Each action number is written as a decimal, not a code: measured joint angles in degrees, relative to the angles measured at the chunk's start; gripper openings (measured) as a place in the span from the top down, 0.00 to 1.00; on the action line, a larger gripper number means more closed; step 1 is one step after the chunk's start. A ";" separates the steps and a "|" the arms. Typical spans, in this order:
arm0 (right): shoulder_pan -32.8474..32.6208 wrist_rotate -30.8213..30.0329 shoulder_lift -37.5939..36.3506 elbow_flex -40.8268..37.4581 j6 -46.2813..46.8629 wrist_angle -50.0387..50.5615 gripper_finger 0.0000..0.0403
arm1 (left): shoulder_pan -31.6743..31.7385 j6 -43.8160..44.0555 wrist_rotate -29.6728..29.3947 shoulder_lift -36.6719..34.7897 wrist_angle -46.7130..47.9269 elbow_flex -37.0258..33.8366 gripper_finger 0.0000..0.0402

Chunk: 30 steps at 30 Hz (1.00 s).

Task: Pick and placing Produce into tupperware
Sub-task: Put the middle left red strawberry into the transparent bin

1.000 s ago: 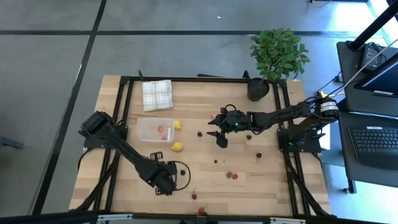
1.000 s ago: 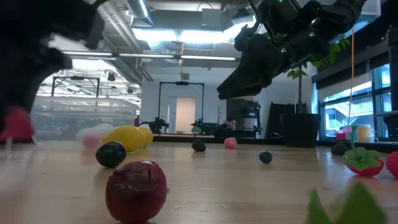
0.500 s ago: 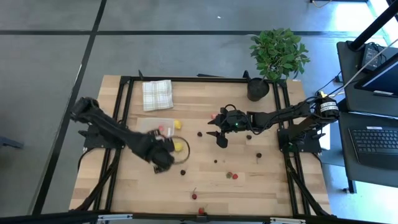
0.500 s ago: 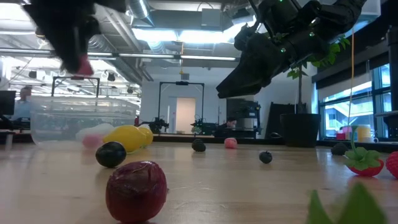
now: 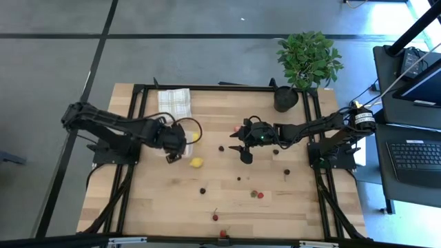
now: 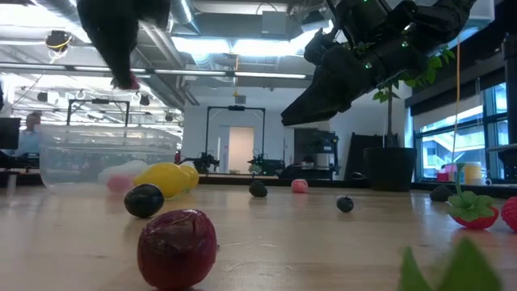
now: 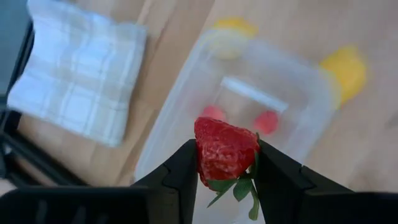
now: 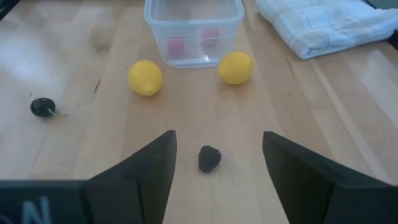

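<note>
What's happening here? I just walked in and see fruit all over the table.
The left tool holds a strawberry above the clear container, which already has two red pieces inside. The right tool hangs open over a small dark berry mid-table. Two lemons and other small fruit lie loose on the table.

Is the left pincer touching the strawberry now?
Touching. The left wrist view shows the left pincer clamped on both sides of the strawberry, above the tupperware.
</note>
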State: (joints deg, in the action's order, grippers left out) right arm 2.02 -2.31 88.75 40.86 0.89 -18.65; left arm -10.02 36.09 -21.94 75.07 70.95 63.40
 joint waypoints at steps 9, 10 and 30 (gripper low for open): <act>0.00 0.00 0.00 0.00 0.01 0.06 0.40 | 6.10 -5.16 7.21 -2.91 -14.14 -12.47 0.67; 0.00 0.00 0.00 0.00 0.06 0.11 0.40 | 6.60 -5.18 7.52 -2.91 -14.73 -13.56 0.68; 0.00 0.00 0.00 0.00 0.25 0.08 0.40 | 9.79 -3.62 14.06 -2.64 -25.63 -24.18 0.69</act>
State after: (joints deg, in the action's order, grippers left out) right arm 2.02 -2.31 88.75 40.86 1.14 -18.57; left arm -0.23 32.47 -7.88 72.42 45.32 39.22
